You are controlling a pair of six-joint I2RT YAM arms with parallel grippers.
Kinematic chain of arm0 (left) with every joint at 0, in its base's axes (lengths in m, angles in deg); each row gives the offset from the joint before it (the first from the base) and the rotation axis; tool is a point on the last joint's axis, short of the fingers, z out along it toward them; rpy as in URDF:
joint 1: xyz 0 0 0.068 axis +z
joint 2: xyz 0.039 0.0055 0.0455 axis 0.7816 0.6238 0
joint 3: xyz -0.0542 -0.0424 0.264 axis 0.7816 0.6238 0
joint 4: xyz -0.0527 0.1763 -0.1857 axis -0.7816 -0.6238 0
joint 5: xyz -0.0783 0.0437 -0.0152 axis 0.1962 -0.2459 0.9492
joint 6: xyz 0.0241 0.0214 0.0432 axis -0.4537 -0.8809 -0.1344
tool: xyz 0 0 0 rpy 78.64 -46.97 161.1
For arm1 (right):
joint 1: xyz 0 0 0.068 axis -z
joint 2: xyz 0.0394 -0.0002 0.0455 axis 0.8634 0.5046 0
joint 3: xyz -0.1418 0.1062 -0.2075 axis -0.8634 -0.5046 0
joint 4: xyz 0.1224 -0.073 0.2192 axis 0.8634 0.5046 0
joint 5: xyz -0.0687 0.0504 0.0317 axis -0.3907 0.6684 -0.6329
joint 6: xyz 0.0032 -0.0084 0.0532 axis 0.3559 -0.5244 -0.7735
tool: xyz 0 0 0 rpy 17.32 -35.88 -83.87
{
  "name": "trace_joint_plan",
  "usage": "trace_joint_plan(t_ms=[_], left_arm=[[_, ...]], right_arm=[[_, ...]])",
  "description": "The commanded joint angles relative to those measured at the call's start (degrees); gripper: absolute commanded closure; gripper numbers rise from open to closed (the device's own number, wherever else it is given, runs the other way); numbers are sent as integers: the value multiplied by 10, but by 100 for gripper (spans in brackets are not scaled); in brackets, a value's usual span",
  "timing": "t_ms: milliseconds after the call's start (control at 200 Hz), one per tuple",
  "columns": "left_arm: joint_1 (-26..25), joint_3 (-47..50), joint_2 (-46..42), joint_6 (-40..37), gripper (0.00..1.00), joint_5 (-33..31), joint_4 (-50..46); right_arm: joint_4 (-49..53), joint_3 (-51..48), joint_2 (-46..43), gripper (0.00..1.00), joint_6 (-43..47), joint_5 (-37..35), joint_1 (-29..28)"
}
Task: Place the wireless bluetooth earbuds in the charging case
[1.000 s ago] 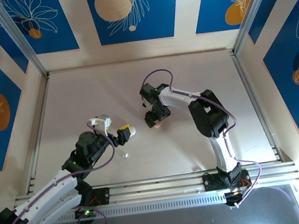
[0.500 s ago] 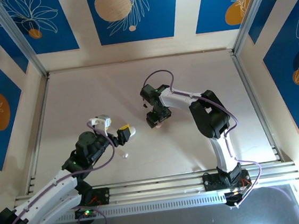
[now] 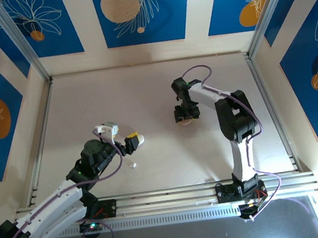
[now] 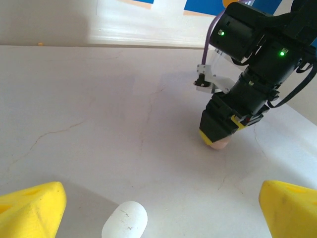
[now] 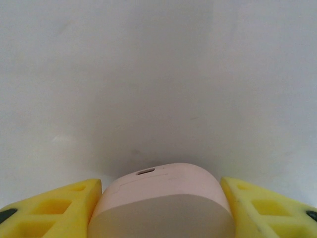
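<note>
at 3 o'clock of the tabletop [image 3: 89, 103] centre, right pincer [image 3: 185, 118] points down, clamped on the pink charging case [image 5: 163, 198]. both yellow fingers [image 5: 49, 213] sit against its sides. cannot tell whether the case rests on the surface or hangs just above it. port slot [image 5: 145, 171] on the case faces 12 o'clock in the right wrist view. at 8 o'clock of centre, left pincer [image 3: 131, 140] has its jaws spread wide, holding nothing. white charging case [image 4: 126, 220] lies on the tabletop between its fingers, nearer the one at 9 o'clock in the left wrist view, touching neither. one tiny pale earbud [image 3: 132, 165] lies loose on the tabletop at 6 o'clock of the left pincer, near it.
</note>
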Motion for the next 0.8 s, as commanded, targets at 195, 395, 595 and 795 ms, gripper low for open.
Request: trace_joint_plan(t_ms=[195, 395, 595, 795], left_arm=[[-1, 0, 7, -11, 0, 2, 22], [-1, 0, 9, -11, 0, 2, 23], [-1, 0, 8, -10, 0, 1, 22], [-1, 2, 1, -11, 0, -3, 20]], right_arm=[[7, 11, 18, 45, -48, 12, 15], [17, 9, 25, 41, -52, -8, 7], [20, 4, 7, 34, -53, -6, 5], [17, -13, -50, 23, -57, -3, 0]])
